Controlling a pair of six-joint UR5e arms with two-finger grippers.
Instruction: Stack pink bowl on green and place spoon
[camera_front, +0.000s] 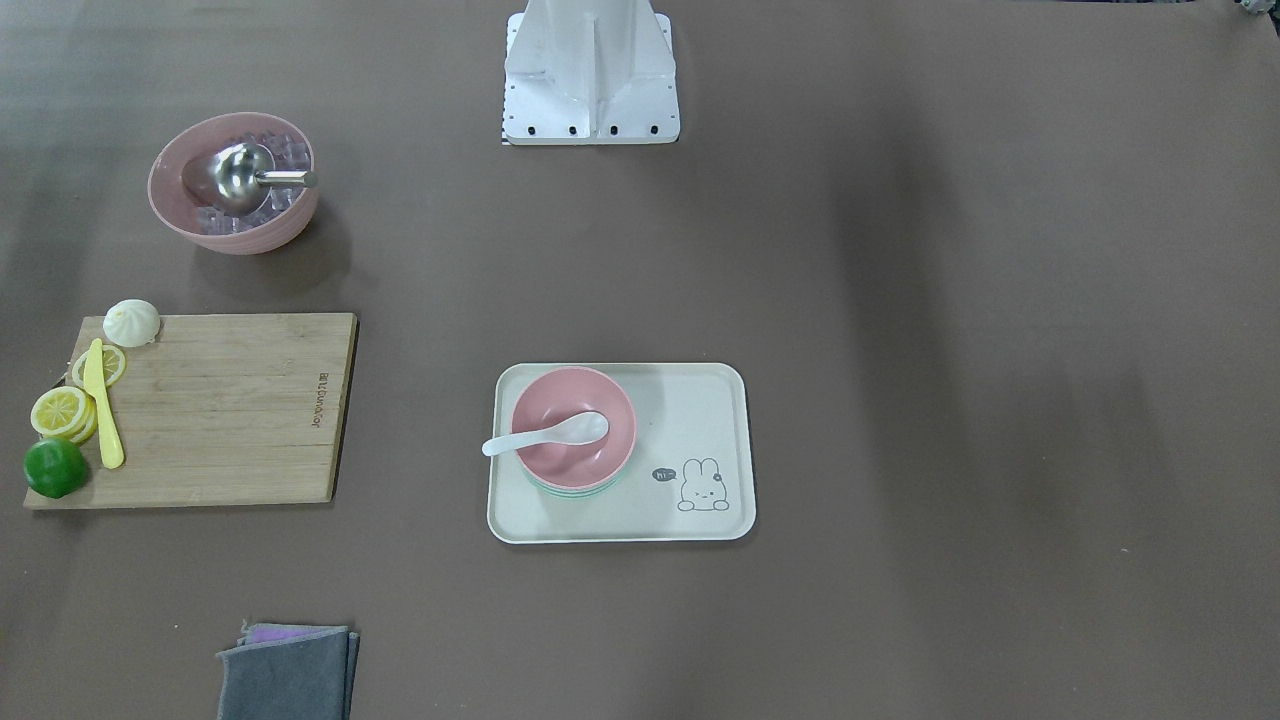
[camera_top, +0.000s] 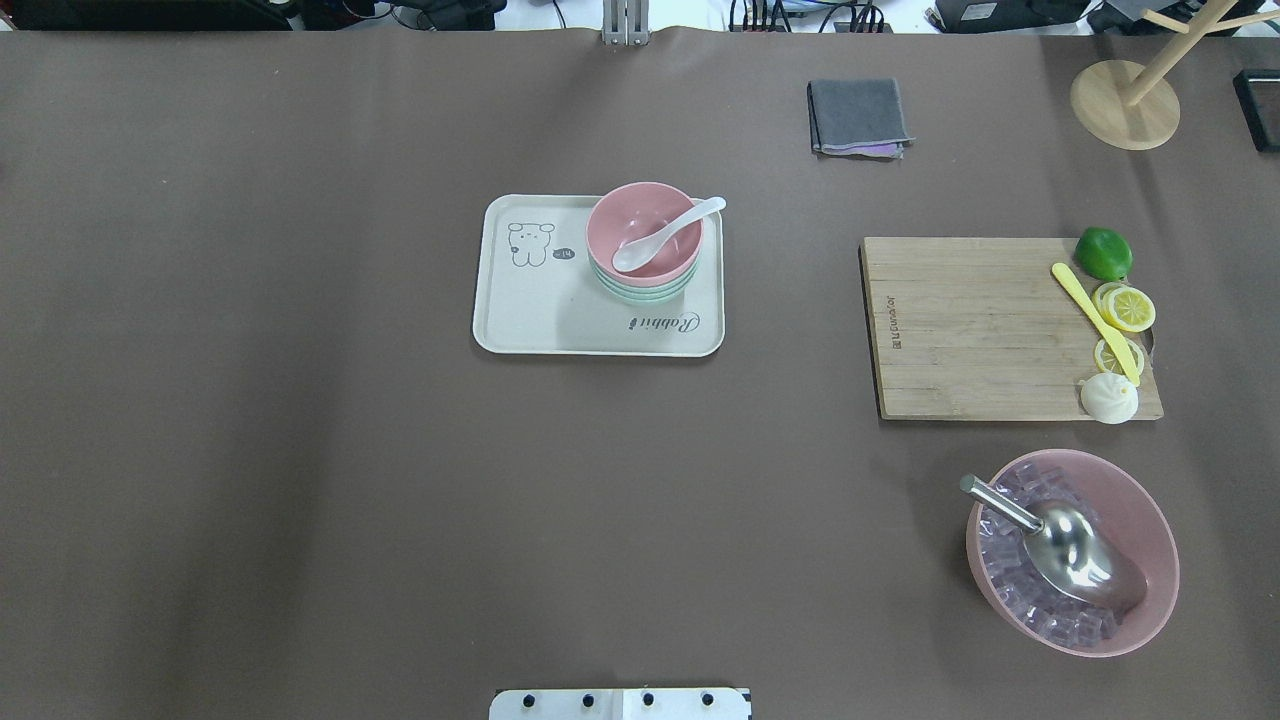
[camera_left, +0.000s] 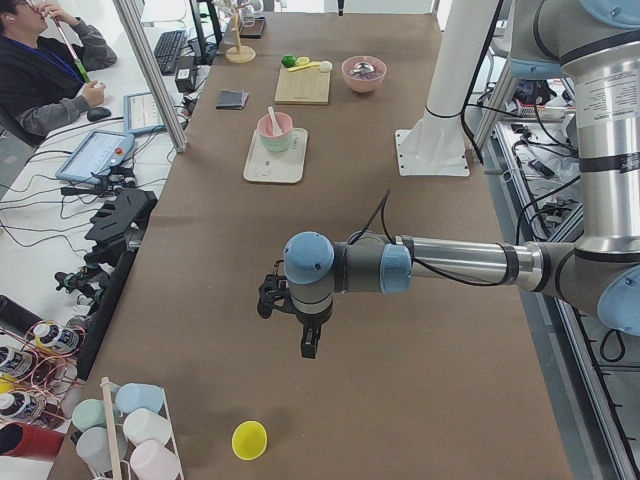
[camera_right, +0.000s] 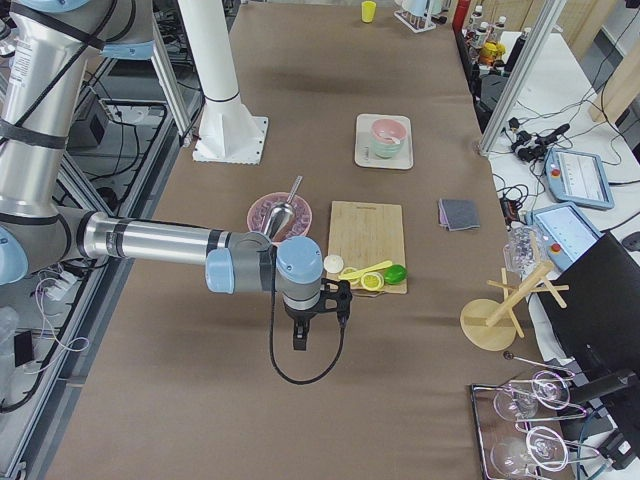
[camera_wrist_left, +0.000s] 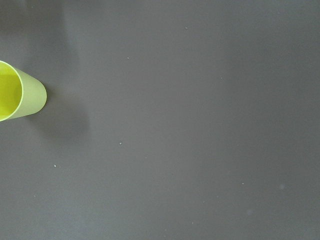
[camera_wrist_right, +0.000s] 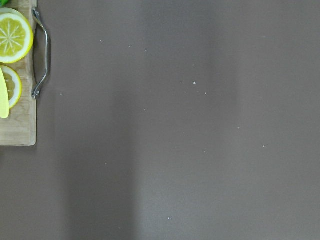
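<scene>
Overhead exterior, upper centre: the pink bowl (camera_top: 645, 225) sits nested in the green (camera_top: 640, 295) on the right half of the tray (camera_top: 530, 325). The spoon (camera_top: 665, 233) has its scoop inside the bowl and its handle over the rim, pointing upper right. We judge the task done. In the side views the left claw (camera_left: 311, 345) and right claw (camera_right: 298, 340) hang over bare bench, well apart from the tray. We cannot tell how far either is open, but neither has hold of anything. Any further move should steer wide of the stack.
</scene>
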